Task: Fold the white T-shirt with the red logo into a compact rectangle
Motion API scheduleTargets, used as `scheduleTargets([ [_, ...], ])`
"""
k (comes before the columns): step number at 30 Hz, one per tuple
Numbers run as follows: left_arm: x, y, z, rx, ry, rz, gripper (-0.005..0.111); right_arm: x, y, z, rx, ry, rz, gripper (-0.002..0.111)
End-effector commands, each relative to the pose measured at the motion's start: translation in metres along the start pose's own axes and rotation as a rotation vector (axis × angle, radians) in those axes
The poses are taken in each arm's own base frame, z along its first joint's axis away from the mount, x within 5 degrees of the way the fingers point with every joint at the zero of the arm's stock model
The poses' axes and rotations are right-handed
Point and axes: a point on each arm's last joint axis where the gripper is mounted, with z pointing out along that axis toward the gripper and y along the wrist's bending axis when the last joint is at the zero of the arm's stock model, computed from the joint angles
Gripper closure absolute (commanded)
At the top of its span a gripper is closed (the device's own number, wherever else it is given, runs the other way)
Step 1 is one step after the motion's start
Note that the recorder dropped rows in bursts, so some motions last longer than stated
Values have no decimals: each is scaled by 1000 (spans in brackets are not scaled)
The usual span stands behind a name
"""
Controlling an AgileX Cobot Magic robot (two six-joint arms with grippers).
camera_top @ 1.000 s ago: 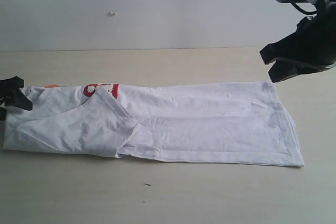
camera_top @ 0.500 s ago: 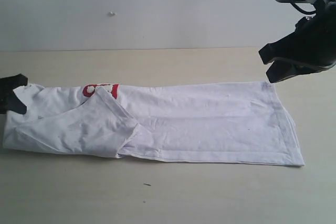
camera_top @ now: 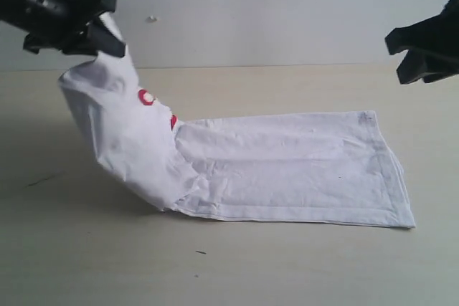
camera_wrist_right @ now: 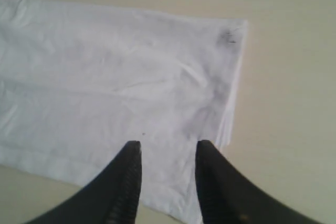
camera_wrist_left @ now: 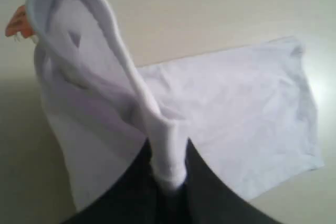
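Black left gripper [camera_top: 111, 34], upper left, is clamped on the raised collar end of the one white cotton T-shirt [camera_top: 287, 166], whose hem half lies flat at centre right. That end is best carried level across to meet the hem edge squarely. One red-outlined logo [camera_top: 145, 97] shows; farther off, the right gripper [camera_top: 423, 51], second of two, hangs upper right, jaws apart and empty.

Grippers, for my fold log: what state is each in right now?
Left gripper: shut on the T-shirt, one end raised.
Right gripper: open, holding nothing.
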Motion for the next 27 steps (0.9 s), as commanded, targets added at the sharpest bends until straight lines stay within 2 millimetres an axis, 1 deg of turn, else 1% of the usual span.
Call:
scheduleTargets([
  [1, -14, -63, 9, 94, -34, 60, 107, -6, -29, -12, 46, -27, 125, 68],
  [2, -16, -78, 16, 114, -38, 80, 107, -6, -32, -13, 41, -30, 150, 68],
  [4, -21, -99, 24, 143, -56, 107, 107, -6, -36, -14, 30, -35, 178, 68],
  [5, -24, -113, 32, 165, -61, 123, 107, -6, -38, -14, 31, -36, 185, 68],
  [8, -27, -141, 55, 213, -51, 157, 107, -5, -38, -14, 31, -34, 185, 68],
  [9, -25, -148, 67, 226, -37, 166, 107, -5, -38, -14, 31, -34, 185, 68],
  [10, -22, -163, 90, 253, -7, 184, 107, -5, -38, -14, 33, -34, 184, 68],
  [11, -21, -169, 98, 266, 1, 199, 107, -5, -38, -14, 38, -33, 179, 68],
  [12, -15, -181, 123, 286, 20, 223, 107, -6, -39, -14, 41, -38, 178, 68],
  [15, -6, -197, 153, 307, 13, 248, 107, -6, -39, -14, 43, -47, 177, 65],
  [16, 1, -207, 171, 322, 13, 263, 104, -7, -39, -14, 45, -56, 177, 63],
  [17, 6, -214, 178, 334, 17, 272, 99, -8, -39, -14, 46, -61, 177, 62],
  [18, 16, -227, 188, 358, 43, 304, 87, -8, -39, -14, 47, -65, 179, 61],
  [19, 20, -231, 192, 360, 58, 330, 77, -8, -39, -14, 47, -67, 179, 61],
  [20, 24, -236, 195, 349, 64, 364, 58, -8, -39, -14, 48, -69, 179, 61],
  [21, 24, -236, 195, 327, 56, 386, 44, -8, -39, -14, 47, -67, 179, 61],
  [22, 21, -236, 192, 302, 41, 380, 37, -8, -39, -14, 43, -63, 182, 61],
  [23, 17, -236, 187, 286, 35, 374, 39, -7, -39, -13, 39, -52, 185, 61],
  [24, 11, -232, 179, 244, 29, 366, 44, -5, -39, -9, 30, -15, 179, 61],
  [27, -2, -220, 159, 137, 34, 403, 52, 0, -38, 11, -27, 88, 163, 61],
])
